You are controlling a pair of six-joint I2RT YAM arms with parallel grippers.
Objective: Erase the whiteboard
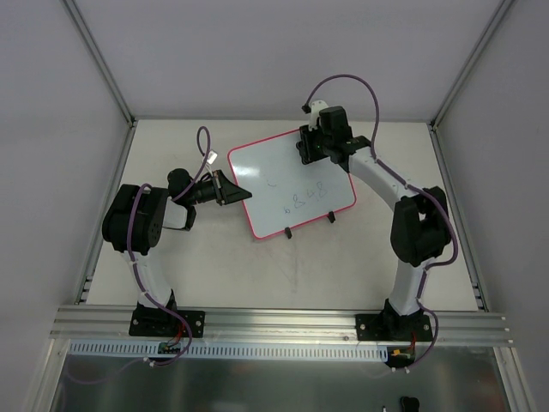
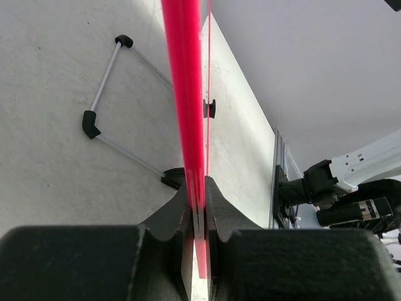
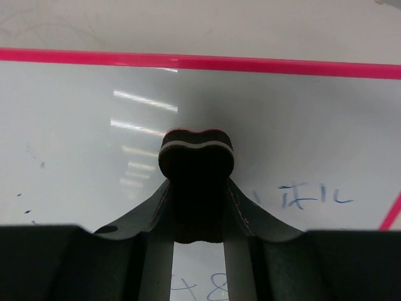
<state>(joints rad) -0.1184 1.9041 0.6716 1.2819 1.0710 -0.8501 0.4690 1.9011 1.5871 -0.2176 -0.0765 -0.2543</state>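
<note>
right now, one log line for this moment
left hand: clamps whiteboard edge | right hand: holds eraser over whiteboard | blue writing: present

The whiteboard [image 1: 287,184] lies in the middle of the tabletop [image 1: 360,266], turned slightly so its right side sits farther back. The left gripper [image 1: 230,187] meets the board's left edge, jaws pressed against both faces of that edge. The right gripper [image 1: 310,146] is at the board's far edge, near the far right corner, with an eraser [image 3: 197,157] pinched between its jaws over the board's face. Two clip feet [image 1: 288,232] sit side by side on the near edge. Writing [image 1: 300,202] lies between the eraser and those feet.
</note>
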